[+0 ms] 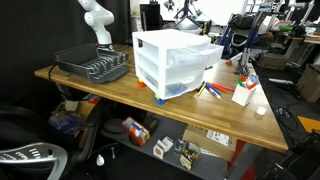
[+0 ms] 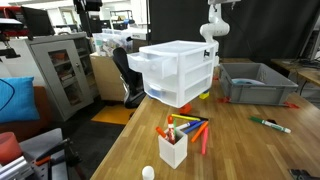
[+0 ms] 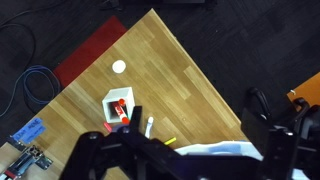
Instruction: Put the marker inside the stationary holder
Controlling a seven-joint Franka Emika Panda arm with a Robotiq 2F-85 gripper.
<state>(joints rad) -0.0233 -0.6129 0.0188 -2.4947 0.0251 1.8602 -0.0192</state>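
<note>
— Several markers [image 2: 192, 128] lie loose on the tabletop [image 2: 240, 150]. They are just beside the holder [image 2: 173, 150], between it and the drawers [image 2: 180, 70].
— And the holder itself?
— It stands upright near one end edge of the tabletop, with pens poking out of its top. A white ball [image 2: 148, 172] sits between it and the corner. The wrist view shows the same order: corner, ball, holder.
— Any marker off on its own?
— One green marker [image 2: 270, 125] lies alone, well apart from the holder and near the grey rack [image 2: 250, 82].
— The pincer?
— The pincer [image 3: 195, 115] hangs high above the tabletop with its fingers spread wide and nothing between them. The white top of the drawers shows beneath it. In an exterior view the arm [image 1: 95, 22] rises behind the rack.
</note>
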